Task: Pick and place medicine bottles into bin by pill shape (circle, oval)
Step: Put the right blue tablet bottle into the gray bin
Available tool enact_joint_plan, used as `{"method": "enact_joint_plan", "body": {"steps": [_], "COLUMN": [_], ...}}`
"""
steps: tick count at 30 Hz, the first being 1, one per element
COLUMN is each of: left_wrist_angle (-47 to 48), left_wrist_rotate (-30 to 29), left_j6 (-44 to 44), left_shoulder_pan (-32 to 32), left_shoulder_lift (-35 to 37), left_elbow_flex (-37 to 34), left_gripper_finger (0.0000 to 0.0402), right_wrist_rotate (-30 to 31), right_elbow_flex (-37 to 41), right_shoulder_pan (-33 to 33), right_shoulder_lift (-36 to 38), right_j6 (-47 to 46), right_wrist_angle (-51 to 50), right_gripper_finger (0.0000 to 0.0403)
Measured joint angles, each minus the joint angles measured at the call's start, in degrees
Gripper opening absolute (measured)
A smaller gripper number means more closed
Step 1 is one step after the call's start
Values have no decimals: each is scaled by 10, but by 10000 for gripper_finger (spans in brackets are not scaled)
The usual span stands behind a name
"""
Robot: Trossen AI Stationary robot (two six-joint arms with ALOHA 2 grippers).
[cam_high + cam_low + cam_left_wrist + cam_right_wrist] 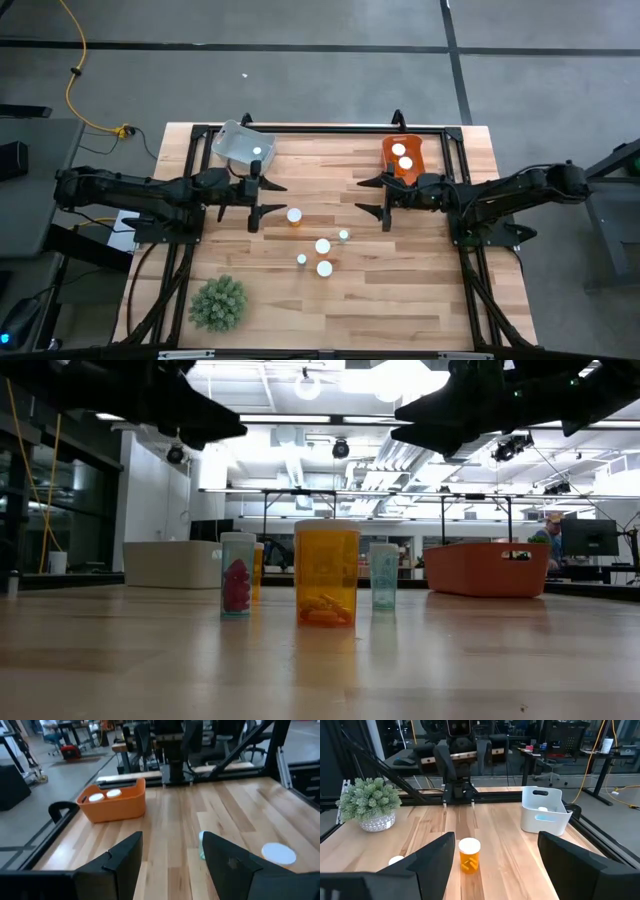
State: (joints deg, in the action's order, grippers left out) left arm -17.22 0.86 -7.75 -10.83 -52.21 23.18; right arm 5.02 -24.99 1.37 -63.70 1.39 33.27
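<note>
Several small pill bottles with white caps stand upright on the wooden table: an amber one nearest my left gripper, and others toward the near edge. The low view shows an amber bottle between two paler ones. My left gripper is open and empty, left of the table's middle. My right gripper is open and empty and faces it from the right. The right wrist view shows the amber bottle ahead of its fingers.
A pale grey bin at the far left holds one bottle. An orange bin at the far right holds two. A green spiky plant ball sits at the near left. A black frame runs along the table's edges.
</note>
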Motion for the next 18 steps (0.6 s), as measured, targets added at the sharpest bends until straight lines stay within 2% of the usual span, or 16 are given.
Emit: {"method": "enact_joint_plan", "body": {"steps": [4,11,18], "left_wrist_angle": [2,-98,-92], "left_wrist_rotate": [0,0,0], "left_j6": [-4,11,30], "left_shoulder_pan": [0,-10,-12], "left_shoulder_lift": [40,108,127], "left_elbow_flex": [-18,-89,-93], "left_gripper_finger": [198,198,197], "right_wrist_rotate": [0,0,0], "right_elbow_flex": [0,0,0], "right_shoulder_pan": [0,0,1], "right_shoulder_lift": [0,0,0], "right_j6": [0,1,6], "right_wrist_angle": [-3,-4,4], "right_gripper_finger": [280,280,279]}}
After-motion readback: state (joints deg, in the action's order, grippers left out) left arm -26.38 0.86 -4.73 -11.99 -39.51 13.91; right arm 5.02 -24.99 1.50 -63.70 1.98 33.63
